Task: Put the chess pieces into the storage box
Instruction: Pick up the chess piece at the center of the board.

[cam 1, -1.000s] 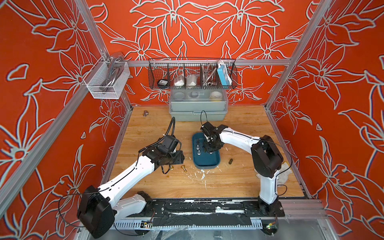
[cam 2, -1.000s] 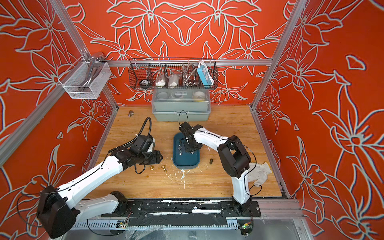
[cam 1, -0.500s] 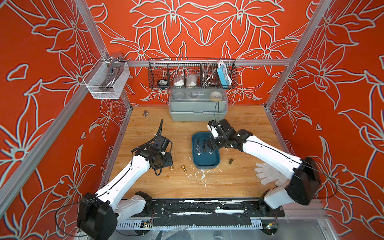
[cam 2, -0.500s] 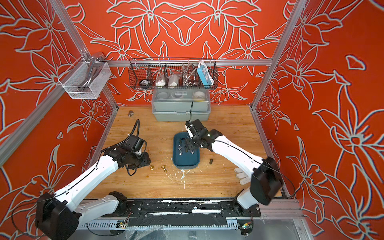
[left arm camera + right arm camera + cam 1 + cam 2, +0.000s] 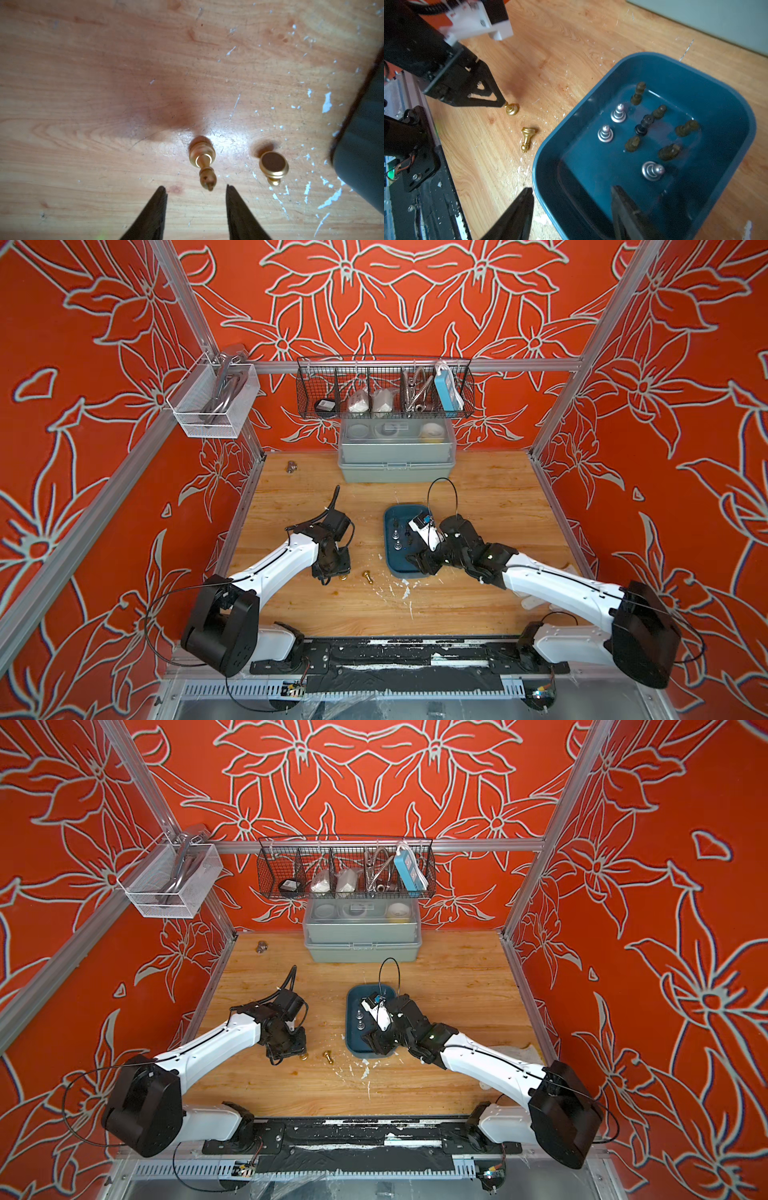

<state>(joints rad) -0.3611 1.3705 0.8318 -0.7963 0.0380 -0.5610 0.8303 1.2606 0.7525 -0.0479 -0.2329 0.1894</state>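
The teal storage box [image 5: 654, 62] [image 5: 392, 514] [image 5: 357, 992] lies mid-table and holds three silver chess pieces [image 5: 618, 114] and several dark ones [image 5: 643, 124]. Two gold pieces are on the wood left of it: one upright [image 5: 202, 160] [image 5: 511, 109] [image 5: 343, 577], one on its side [image 5: 273, 166] [image 5: 527, 138] [image 5: 367, 574]. My left gripper [image 5: 196, 188] [image 5: 332, 568] is open and low, its fingertips on either side of the upright gold piece's top. My right gripper [image 5: 571, 191] [image 5: 424, 562] is open, empty, straddling the box's near rim.
A grey-green lidded box [image 5: 397, 460] stands against the back wall under a black wire basket [image 5: 384, 391]. A white mesh basket [image 5: 212, 402] hangs on the left wall. A brown metal fitting [image 5: 291, 466] lies back left. White flecks [image 5: 405, 593] dot the wood.
My right arm swung out to the right, and its gripper came back from over the box's middle to the near rim, jaws wider. My left gripper shifted left and lowered over the upright gold piece, jaws narrower.
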